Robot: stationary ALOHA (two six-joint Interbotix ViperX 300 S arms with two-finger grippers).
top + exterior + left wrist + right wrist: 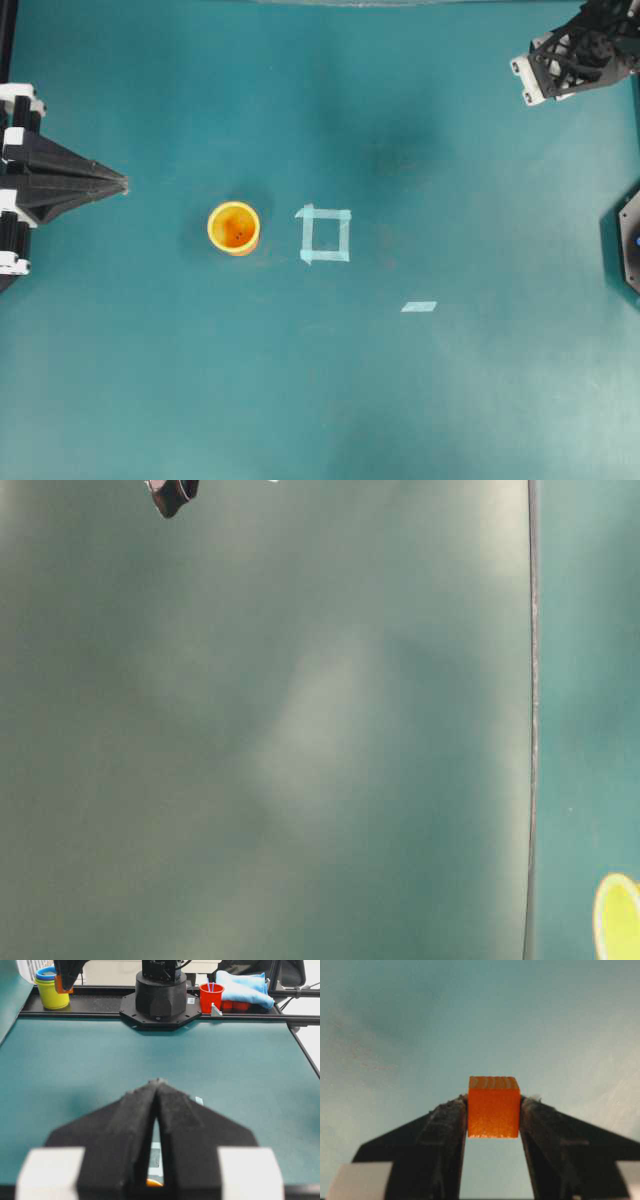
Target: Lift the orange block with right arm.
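orange block (493, 1107) sits square, upright btwn right arm's jaws.

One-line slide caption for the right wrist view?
Right gripper fingers clamp the orange block from both sides, above the teal table.

Right arm (585, 55) cut off at overhead edge (table-level view blurred)

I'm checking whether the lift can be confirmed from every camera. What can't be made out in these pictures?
- Orange block: clear only in the two wrist views; overhead, the right end effector hides it.
- Block's height above the table: no view settles it.
- Table-level view: mostly blur; the cup is cut off by the frame edge.
- Left end effector: blocks the cup in the left wrist view.
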